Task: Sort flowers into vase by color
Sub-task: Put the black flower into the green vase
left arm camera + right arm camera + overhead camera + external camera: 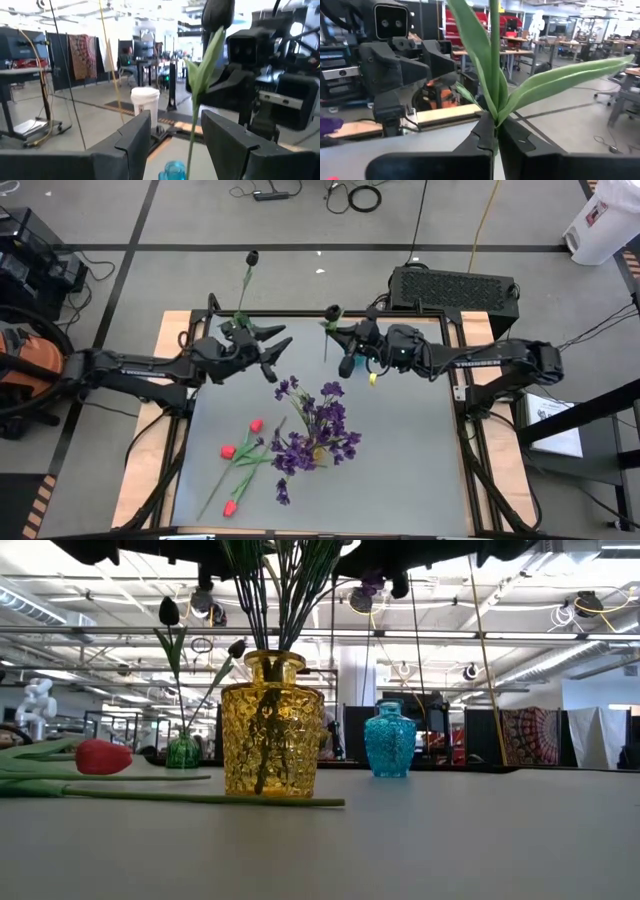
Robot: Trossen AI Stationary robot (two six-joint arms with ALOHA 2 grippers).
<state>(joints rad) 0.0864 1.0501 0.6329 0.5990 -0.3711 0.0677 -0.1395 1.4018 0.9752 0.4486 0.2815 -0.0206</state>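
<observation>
My right gripper (332,332) is shut on a black-headed flower (333,311) with a thin green stem and long leaves, held high over the far middle of the table. My left gripper (284,358) stands open to its left and faces it. In the left wrist view the stem (192,125) shows beyond the open fingers, apart from them. A small green vase (183,752) at the far left holds black-headed blooms (169,610). Purple sprays (320,430) stand in the yellow vase (272,725). Red tulips (227,451) lie flat on the table at the near left. My right gripper pinches the flower's green stem (495,120) between its two fingers, right where the long leaves branch off. The fingers come level from the table's right and lie across the stem. The flower stands about upright, head up, and its lower end hangs near the blue vase (174,171).
The blue vase (389,740) stands on the table just below my right gripper. A black box (455,288) sits beyond the table's far edge. The right half of the table (420,460) is bare grey surface.
</observation>
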